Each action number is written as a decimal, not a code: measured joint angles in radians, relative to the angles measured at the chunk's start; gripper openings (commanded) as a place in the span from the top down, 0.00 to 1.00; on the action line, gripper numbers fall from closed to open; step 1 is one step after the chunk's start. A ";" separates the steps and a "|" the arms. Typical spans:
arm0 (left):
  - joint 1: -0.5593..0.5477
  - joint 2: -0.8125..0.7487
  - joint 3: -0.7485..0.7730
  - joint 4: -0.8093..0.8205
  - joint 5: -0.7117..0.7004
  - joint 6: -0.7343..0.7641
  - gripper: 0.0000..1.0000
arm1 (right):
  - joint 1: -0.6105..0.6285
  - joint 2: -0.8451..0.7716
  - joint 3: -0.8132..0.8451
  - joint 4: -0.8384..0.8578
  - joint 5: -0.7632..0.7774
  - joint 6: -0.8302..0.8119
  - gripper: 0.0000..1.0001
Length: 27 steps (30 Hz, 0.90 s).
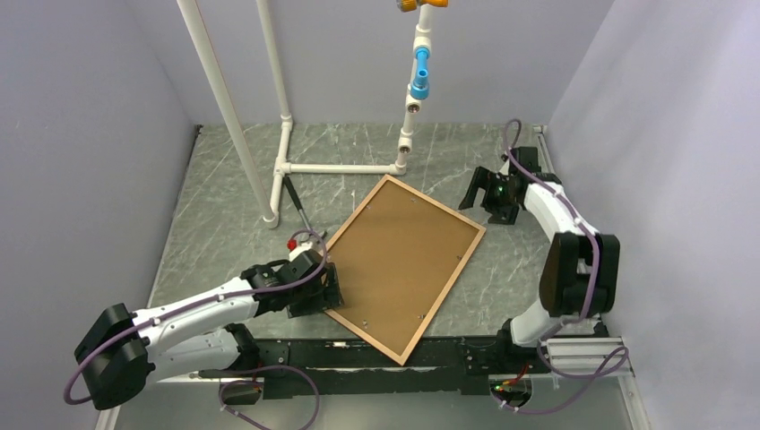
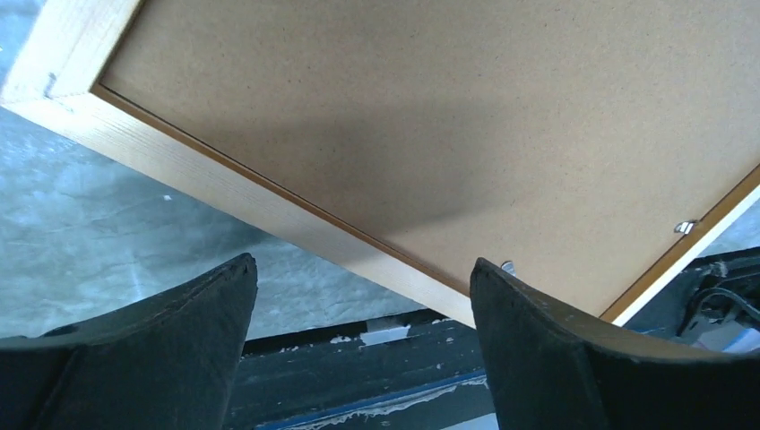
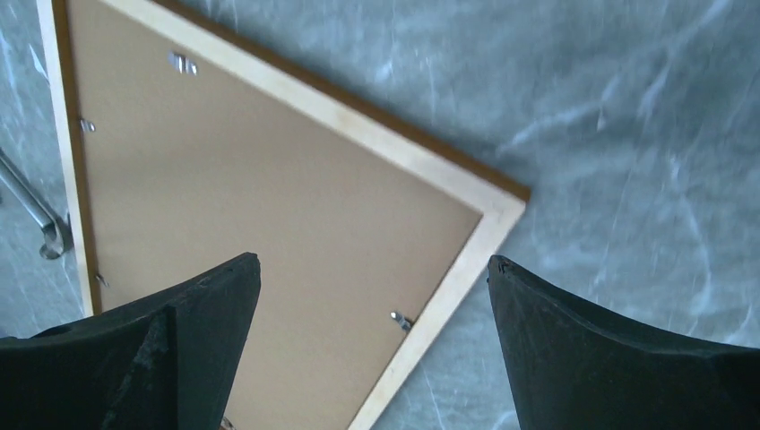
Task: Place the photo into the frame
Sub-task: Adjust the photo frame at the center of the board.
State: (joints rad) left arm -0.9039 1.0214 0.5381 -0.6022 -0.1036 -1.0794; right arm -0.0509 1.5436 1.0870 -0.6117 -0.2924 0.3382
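Observation:
The frame [image 1: 444,294] lies face down and slanted in the middle of the table, its pale wood rails [image 2: 224,193] around a brown backing board [image 1: 403,260]. Small metal tabs [image 3: 182,63] sit along the board's edge. The photo is hidden. My left gripper [image 1: 321,288] is at the frame's near-left rail, open, with table and the frame's edge showing between its fingers [image 2: 363,269] and nothing held. My right gripper [image 1: 475,193] hovers open just beyond the frame's far-right corner [image 3: 502,202], empty [image 3: 375,264].
A white pipe stand [image 1: 341,167] rises at the back, with a blue and orange fitting [image 1: 419,76] hanging above. A thin dark tool [image 1: 298,210] lies left of the frame. The black base rail [image 1: 376,354] runs along the near edge. Grey walls close both sides.

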 measured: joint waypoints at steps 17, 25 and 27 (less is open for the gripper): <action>0.183 -0.156 -0.234 0.316 0.194 -0.135 0.04 | 0.100 0.483 0.348 0.039 -0.090 -0.032 0.00; 0.298 -0.094 -0.206 0.304 0.314 -0.078 0.04 | 0.113 0.307 0.065 0.248 -0.114 -0.042 0.00; 0.328 -0.060 -0.175 0.285 0.311 -0.036 0.04 | 0.105 0.269 0.012 0.272 -0.112 -0.040 0.00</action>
State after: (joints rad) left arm -0.5758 0.9619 0.3634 -0.3168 0.2077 -1.1152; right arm 0.0544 1.8122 1.0988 -0.3393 -0.4042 0.2977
